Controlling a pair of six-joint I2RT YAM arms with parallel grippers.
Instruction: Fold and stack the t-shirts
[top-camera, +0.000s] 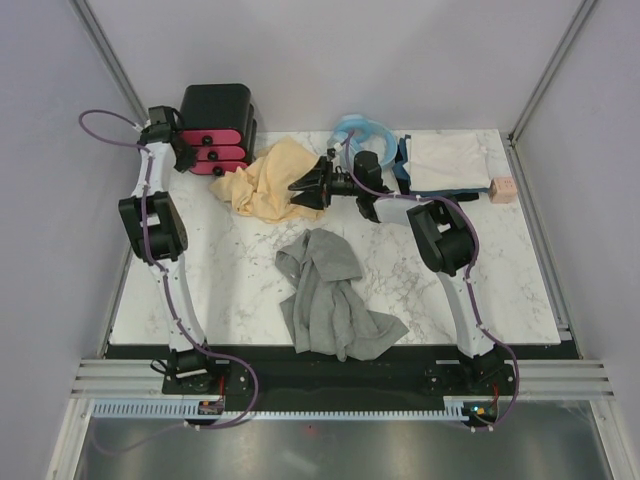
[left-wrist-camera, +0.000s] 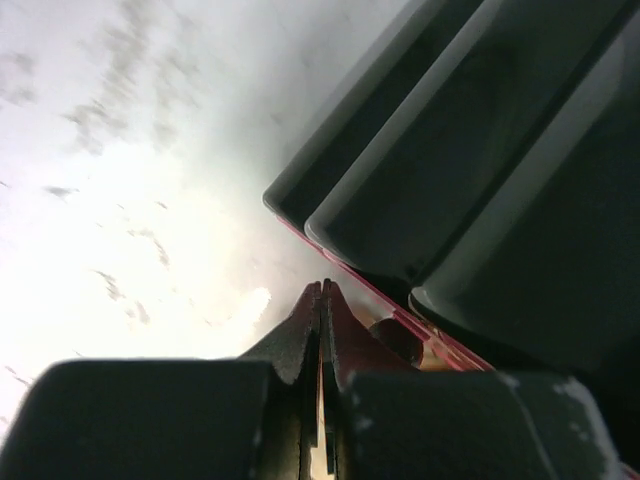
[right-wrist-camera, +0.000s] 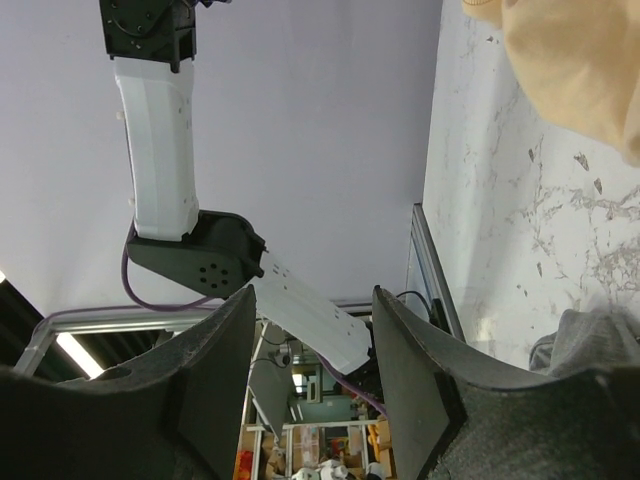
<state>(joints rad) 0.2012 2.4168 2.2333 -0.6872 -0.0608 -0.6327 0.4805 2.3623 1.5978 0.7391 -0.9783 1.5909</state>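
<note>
A tan-yellow t-shirt lies crumpled at the back of the marble table, and it also shows in the right wrist view. A heather-grey t-shirt is bunched near the front centre. At the back right a whitish t-shirt lies folded on a dark navy one. My right gripper hovers at the tan shirt's right edge, turned on its side, open with nothing between its fingers. My left gripper is shut and empty, its tip beside the pink drawers.
A black box with pink drawers stands at the back left, filling the right of the left wrist view. A light-blue coiled hose lies at the back centre. A small beige block sits by the right edge.
</note>
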